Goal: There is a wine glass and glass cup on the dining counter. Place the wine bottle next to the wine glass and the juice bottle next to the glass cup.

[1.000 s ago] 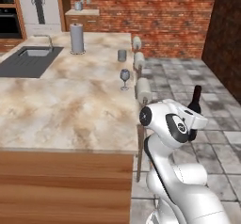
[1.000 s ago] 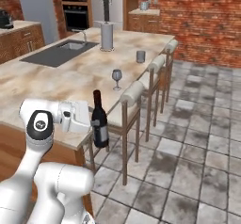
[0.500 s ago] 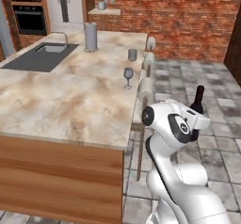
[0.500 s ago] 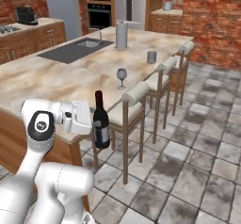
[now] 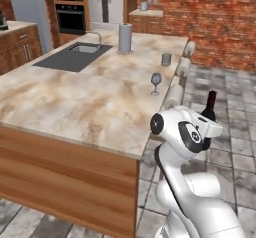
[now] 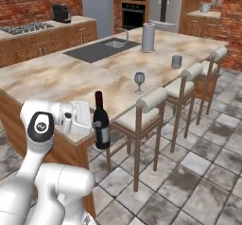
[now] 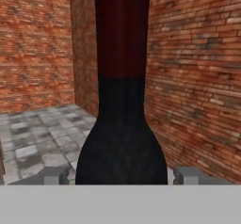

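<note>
Off the near right corner of the counter, in the left base view, the arm's white head blocks most of the bottle, so you just get its red-capped neck and dark shoulder poking up behind it, out over the tiled floor. On the counter the wine glass stands near the right edge, with the cup farther back along that same edge, well apart from it. A towel roll stands at the far end next to the sink

Right base view is way clearer: the bottle is upright, off the floor, just off the counter's near edge, and the gripper has it by the body from the left. Fingers are mostly hidden behind the bottle here. A stool sits just right of the bottle, and the wine glass is on the top beyond it. The cup is farther back toward the right, the towel roll farther still, by the sink

Hand view is basically all bottle, dark body below, red cap above, dead center. One grey fingertip is on each side of it at the bottom, spread wide around the body, so it's pinching the bottle. Brick wall and tiles behind
</note>
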Robot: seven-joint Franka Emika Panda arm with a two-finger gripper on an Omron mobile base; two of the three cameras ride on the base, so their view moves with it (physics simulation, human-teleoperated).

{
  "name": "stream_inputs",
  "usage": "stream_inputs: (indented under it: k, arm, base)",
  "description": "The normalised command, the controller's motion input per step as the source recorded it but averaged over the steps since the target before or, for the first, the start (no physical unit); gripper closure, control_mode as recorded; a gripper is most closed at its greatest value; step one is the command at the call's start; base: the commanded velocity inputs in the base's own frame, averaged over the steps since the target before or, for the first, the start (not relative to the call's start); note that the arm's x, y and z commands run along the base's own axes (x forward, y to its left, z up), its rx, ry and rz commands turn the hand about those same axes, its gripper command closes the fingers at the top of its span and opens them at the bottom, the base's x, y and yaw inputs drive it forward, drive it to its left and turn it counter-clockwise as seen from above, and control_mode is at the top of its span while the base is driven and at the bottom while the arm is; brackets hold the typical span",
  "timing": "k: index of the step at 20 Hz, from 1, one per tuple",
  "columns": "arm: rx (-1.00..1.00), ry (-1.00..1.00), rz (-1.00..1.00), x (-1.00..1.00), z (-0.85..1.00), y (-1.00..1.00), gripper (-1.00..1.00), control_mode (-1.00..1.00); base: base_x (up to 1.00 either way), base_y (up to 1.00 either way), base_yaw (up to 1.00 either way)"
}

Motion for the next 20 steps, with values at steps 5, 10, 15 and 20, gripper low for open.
stream_inputs:
  k: [5,10,15,20]
  arm:
    - [0.00,0.00,0.00,0.00,0.00,0.00,1.00,1.00]
    - [0.00,0.00,0.00,0.00,0.00,0.00,1.00,1.00]
    - [0.00,0.00,0.00,0.00,0.00,0.00,1.00,1.00]
    - [0.00,0.00,0.00,0.00,0.00,0.00,1.00,1.00]
  base:
    - [0.21,-0.54,0.21]
    - [0.23,-0.55,0.17]
    - [0.24,-0.53,0.20]
    - [0.24,-0.54,0.19]
